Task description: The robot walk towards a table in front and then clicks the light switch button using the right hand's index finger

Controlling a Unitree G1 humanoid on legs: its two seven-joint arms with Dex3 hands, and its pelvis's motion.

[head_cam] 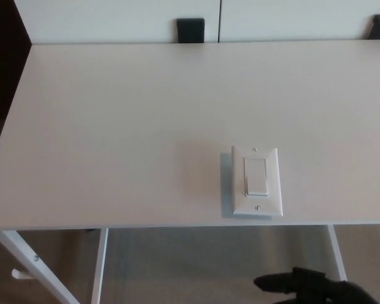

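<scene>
Table (114, 126) fills the view, white and bare; the switch plate (257, 182) lies flat near its front edge, the rocker (256, 177) at its middle. Below the edge, right hand (310, 286) shows dark, fingers unclear. It should rise over the edge, one finger pressing squarely on the rocker.

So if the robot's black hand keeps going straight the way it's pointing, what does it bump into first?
The right hand sits low, below the table's near edge, pointing toward picture left. Going straight, it looks free until the white table leg, though depth is hard to judge. The light switch is higher up, out of line.
</scene>
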